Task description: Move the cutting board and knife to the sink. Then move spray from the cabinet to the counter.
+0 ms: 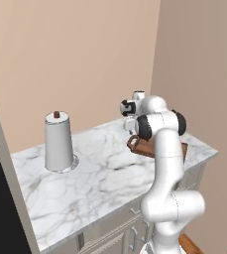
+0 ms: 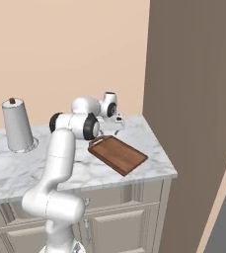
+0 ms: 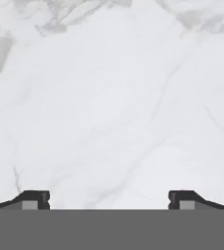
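1 cutting board lies flat on the counter, toward its right end and set at an angle to the edge, w/ the small curved handle at the end nearest the gripper. In the right base view the gripper hangs low over the marble just beside that handle end, apparently not touching the board. Hand view: the 2 fingertips sit far apart at the frame bottom w/ bare veined marble between them, i.e. jaws near fully spread and holding nothing. The board looks like a rigid, fairly heavy wooden slab w/ a raised rim; judged stiff, not fragile, moderately slick on the polished stone, so it may skate if pushed sideways. Best hold, by judgement: pinch the curved handle or the rim at that end, approx. centred across the width, since the flat face is too wide for the jaws; a hold at 1 end means the far end will sag or swing, so a firm pinch and slow lift seem wise. The knife can't be made out, and neither sink nor spray appears. A paper-towel roll stands upright well apart on the counter's left part. A tall taupe panel rises right of the counter; whether it's the cabinet is unclear.
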You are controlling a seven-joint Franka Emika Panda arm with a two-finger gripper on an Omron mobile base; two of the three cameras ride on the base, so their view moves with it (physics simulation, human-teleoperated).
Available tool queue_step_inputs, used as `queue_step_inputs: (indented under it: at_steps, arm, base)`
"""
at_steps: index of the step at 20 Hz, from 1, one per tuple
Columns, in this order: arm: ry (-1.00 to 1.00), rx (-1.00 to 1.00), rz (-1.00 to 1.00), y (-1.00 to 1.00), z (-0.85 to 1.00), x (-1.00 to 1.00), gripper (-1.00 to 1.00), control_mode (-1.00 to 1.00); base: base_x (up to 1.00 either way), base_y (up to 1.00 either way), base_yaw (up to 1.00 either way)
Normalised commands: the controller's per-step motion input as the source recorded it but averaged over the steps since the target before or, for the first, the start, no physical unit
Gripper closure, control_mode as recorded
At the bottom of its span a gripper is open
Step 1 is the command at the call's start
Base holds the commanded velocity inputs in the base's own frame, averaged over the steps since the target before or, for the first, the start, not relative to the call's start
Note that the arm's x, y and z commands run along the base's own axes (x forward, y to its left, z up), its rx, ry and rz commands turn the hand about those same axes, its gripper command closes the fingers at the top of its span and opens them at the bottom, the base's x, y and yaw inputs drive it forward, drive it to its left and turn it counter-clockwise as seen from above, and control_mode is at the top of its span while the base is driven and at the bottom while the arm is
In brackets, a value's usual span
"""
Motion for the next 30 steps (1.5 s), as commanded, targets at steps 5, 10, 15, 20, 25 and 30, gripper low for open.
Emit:
queue_step_inputs:
  at_steps: [5,10,15,20,25,30]
  arm:
    - [0.00,0.00,0.00,-0.38,-0.74,-1.00,-1.00,-1.00]
    - [-0.10,0.00,0.00,-0.47,-0.39,-1.00,-1.00,-1.00]
    - [-0.15,0.01,0.00,-0.51,-0.32,-1.00,-1.00,-1.00]
    - [-0.16,0.02,0.00,-0.45,-0.22,-0.92,-1.00,-1.00]
    - [-0.21,0.00,0.00,-0.04,-0.03,-0.13,-1.00,-1.00]
    - [-0.25,0.00,0.01,0.00,0.00,0.24,-1.00,-1.00]
  base:
    - [0.00,0.00,0.00]
    - [0.00,0.00,0.00]
    - [0.00,0.00,0.00]
    - [0.00,0.00,0.00]
    - [0.00,0.00,0.00]
    - [0.00,0.00,0.00]
